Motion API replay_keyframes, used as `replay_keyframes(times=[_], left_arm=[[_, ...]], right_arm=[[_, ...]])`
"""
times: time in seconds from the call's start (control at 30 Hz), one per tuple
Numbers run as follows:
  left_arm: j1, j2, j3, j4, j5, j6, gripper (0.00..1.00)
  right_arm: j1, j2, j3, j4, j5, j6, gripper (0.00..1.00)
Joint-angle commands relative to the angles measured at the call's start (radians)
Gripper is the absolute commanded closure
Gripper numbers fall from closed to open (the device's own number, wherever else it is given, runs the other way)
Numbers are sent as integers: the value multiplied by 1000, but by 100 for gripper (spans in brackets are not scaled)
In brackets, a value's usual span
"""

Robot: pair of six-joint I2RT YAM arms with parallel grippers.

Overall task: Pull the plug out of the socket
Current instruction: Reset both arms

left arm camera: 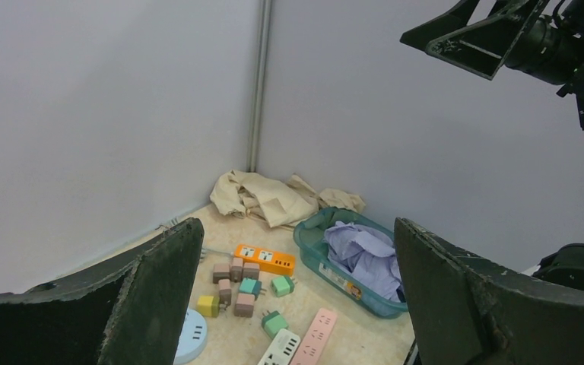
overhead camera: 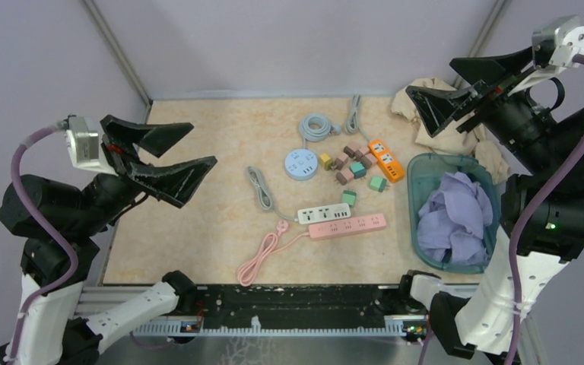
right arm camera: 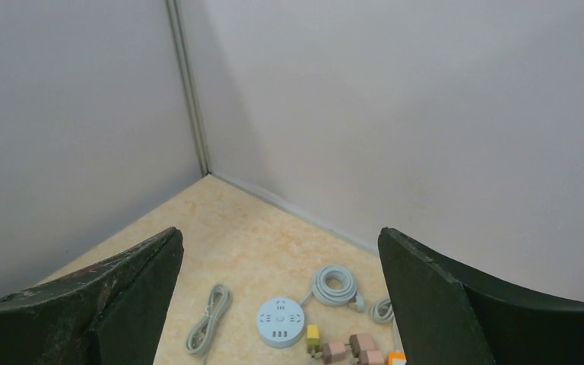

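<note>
Tools apart, empty: left tool (overhead camera: 202, 144), right tool (overhead camera: 430, 78); orange strip (overhead camera: 387, 158) cut off in right wrist view.

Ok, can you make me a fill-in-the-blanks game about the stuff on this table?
The long plastic power strip right beside the white power strip is ____ in colour.
The crumpled lavender cloth lies ____ the teal plastic basket.
The light blue power strip is ____ in shape.
The left gripper and the right gripper both have their jaws ____.
Missing words: pink; inside; round; open.
</note>
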Motion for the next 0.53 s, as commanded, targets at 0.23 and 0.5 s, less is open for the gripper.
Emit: replay_keyframes(times=[0.23,0.5], left_arm=[[3,-6,27,34,37,-21,0],[3,-13,13,28,31,-18,0]], right_arm=[[-9,-22,35,-28,58,-20,1],[-8,-31,-2,-25,68,-39,1]])
